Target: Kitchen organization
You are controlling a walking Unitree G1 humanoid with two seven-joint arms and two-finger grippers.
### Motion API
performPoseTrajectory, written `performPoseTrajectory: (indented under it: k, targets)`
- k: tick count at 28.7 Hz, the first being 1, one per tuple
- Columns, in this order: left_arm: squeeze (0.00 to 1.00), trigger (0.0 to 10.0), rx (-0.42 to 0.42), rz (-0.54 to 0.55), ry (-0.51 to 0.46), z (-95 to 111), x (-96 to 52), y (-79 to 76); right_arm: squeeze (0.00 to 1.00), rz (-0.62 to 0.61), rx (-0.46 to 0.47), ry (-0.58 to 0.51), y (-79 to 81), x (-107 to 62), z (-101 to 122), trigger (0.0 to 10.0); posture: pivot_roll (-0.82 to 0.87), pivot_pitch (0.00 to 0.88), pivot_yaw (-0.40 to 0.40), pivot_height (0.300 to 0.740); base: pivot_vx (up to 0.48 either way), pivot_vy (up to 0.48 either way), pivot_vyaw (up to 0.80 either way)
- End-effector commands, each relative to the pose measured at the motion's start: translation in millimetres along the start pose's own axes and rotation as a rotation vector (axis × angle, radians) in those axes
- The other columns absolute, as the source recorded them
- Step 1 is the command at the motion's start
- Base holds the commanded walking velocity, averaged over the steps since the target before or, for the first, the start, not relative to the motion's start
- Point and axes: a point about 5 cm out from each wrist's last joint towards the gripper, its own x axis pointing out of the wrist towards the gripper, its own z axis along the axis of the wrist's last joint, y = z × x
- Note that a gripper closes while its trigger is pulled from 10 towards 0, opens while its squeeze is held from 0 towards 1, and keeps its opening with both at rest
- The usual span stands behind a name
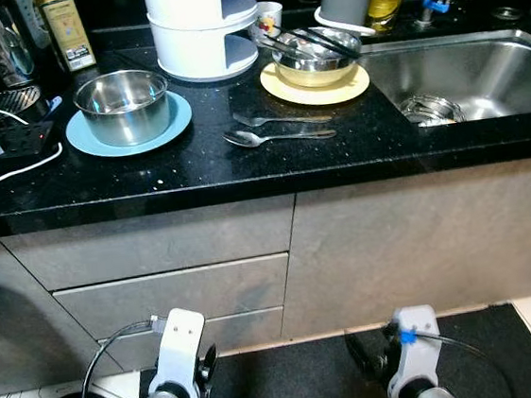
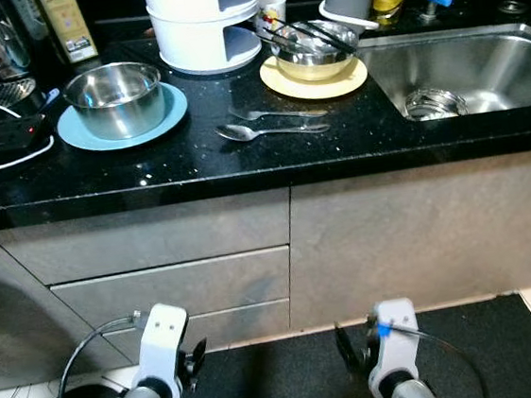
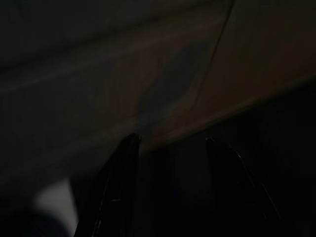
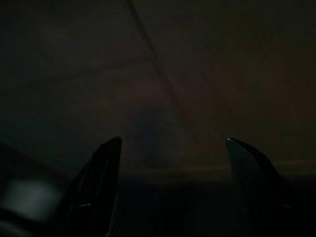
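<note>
Both wrist views near-black, left gripper and right gripper parted, empty — arms cut off below counter

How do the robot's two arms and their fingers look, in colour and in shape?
The left arm is silver with a white wrist block and a black cable loop. The right arm has a white block with a blue mark and a black cable. Both carry long black fingers.

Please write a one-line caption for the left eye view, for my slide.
Black kitchen counter with a steel bowl on a blue plate, a fork and a spoon beside the sink.
</note>
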Motion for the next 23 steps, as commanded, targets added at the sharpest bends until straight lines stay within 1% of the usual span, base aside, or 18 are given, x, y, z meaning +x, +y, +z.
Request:
performPoseTrajectory:
  k: [1, 2, 3, 4, 5, 6, 7, 8, 9, 11, 12, 15, 16, 17, 18, 19, 22, 23]
  targets:
    - [0.0, 10.0, -0.006, 0.002, -0.078, 16, -2.8, 10.2, 0.0, 0.14, 0.091, -0.149, 18.4, 10.3, 40, 10.0, -0.08, 0.129, -0.035, 0.74, 0.0, 0.0, 0.0]
    - [0.0, 10.0, -0.006, 0.002, -0.078, 16, -2.8, 10.2, 0.0, 0.14, 0.091, -0.149, 18.4, 10.3, 40, 10.0, -0.08, 0.129, -0.035, 0.74, 0.0, 0.0, 0.0]
    - [0.0, 10.0, -0.01, 0.013, -0.109, 24, -2.7, 14.1, 0.0, 0.17, 0.11, -0.203, 23.3, 14.5, 55, 10.0, -0.08, 0.129, -0.031, 0.74, 0.0, 0.0, 0.0]
    - [0.0, 10.0, -0.01, 0.013, -0.109, 24, -2.7, 14.1, 0.0, 0.17, 0.11, -0.203, 23.3, 14.5, 55, 10.0, -0.08, 0.129, -0.031, 0.74, 0.0, 0.0, 0.0]
    - [0.0, 10.0, -0.02, 0.04, -0.139, 33, -1.4, 19.7, 0.0, 0.17, 0.088, -0.254, 25.3, 21.6, 72, 10.0, -0.08, 0.131, -0.029, 0.74, 0.0, 0.0, 0.0]
    - [0.0, 10.0, -0.006, 0.056, -0.159, 44, 1.5, 25.1, 0.0, 0.084, -0.072, -0.261, 20.6, 36.5, 90, 10.0, -0.08, 0.131, -0.03, 0.74, 0.0, 0.0, 0.0]
    - [0.0, 10.0, 0.015, 0.062, -0.155, 49, 4.1, 28.1, 0.0, -0.004, -0.2, -0.262, 15.7, 47.4, 103, 10.0, -0.08, 0.131, -0.03, 0.74, 0.0, 0.0, 0.0]
    - [0.0, 10.0, 0.048, 0.051, -0.138, 48, 6.4, 28.6, 0.0, -0.017, -0.296, -0.269, 16.6, 55.9, 115, 10.0, -0.08, 0.131, -0.032, 0.74, 0.0, 0.0, 0.0]
    - [0.0, 10.0, 0.079, 0.04, -0.113, 44, 7.8, 28.2, 0.0, -0.01, -0.351, -0.276, 19.0, 61.5, 123, 10.0, -0.08, 0.132, -0.029, 0.74, 0.0, 0.0, 0.0]
    - [0.0, 10.0, 0.104, 0.018, -0.066, 31, 7.5, 25.8, 0.0, 0.041, -0.369, -0.283, 27.9, 68.3, 134, 10.0, -0.08, 0.13, -0.029, 0.74, 0.0, 0.0, 0.0]
    - [0.0, 10.0, 0.104, 0.018, -0.066, 31, 7.5, 25.8, 0.0, 0.041, -0.369, -0.283, 27.9, 68.3, 134, 10.0, -0.08, 0.13, -0.029, 0.74, 0.0, 0.0, 0.0]
    - [0.0, 10.0, 0.092, 0.002, -0.048, 25, 5.1, 20.9, 0.0, 0.085, -0.393, -0.274, 34.5, 71.5, 146, 10.0, -0.08, 0.13, -0.029, 0.74, 0.0, 0.0, 0.0]
    - [0.0, 10.0, 0.092, 0.002, -0.048, 25, 5.1, 20.9, 0.0, 0.085, -0.393, -0.274, 34.5, 71.5, 146, 10.0, -0.08, 0.13, -0.029, 0.74, 0.0, 0.0, 0.0]
    - [0.0, 10.0, 0.06, 0.003, -0.028, 20, 4.5, 17.8, 0.0, 0.088, -0.417, -0.27, 34.0, 75.2, 152, 10.0, -0.08, 0.131, -0.03, 0.74, 0.0, 0.0, 0.0]
    - [0.0, 10.0, 0.06, 0.003, -0.028, 20, 4.5, 17.8, 0.0, 0.088, -0.417, -0.27, 34.0, 75.2, 152, 10.0, -0.08, 0.131, -0.03, 0.74, 0.0, 0.0, 0.0]
    - [0.0, 10.0, 0.052, 0.002, -0.009, 16, 3.9, 16.3, 0.0, 0.087, -0.437, -0.265, 33.1, 77.2, 154, 10.0, -0.08, 0.131, -0.032, 0.74, 0.0, 0.0, 0.0]
    - [0.0, 10.0, 0.064, -0.006, 0.025, 5, 1.6, 14.0, 0.0, 0.068, -0.483, -0.264, 31.4, 82.9, 158, 10.0, -0.07, 0.133, -0.033, 0.74, 0.0, 0.0, 0.0]
    - [0.0, 10.0, 0.064, -0.006, 0.025, 5, 1.6, 14.0, 0.0, 0.068, -0.483, -0.264, 31.4, 82.9, 158, 10.0, -0.07, 0.133, -0.033, 0.74, 0.0, 0.0, 0.0]
